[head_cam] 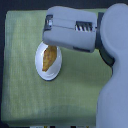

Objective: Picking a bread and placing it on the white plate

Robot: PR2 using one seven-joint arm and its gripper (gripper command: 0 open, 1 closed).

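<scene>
The bread (48, 57) lies on the white plate (49, 74), stretched lengthwise from the plate's upper rim down toward its middle, a little to the exterior view's left side of the dish. The plate sits on the green cloth (20, 85) that covers the desk, left of the cloth's centre and nearer its far edge than its near one. The gripper (48, 25) hangs just above the top end of the bread, its grey housing covering the plate's upper rim. Its fingertips are hidden by the housing, so I cannot tell whether they are parted or closed, nor whether they touch the bread.
</scene>
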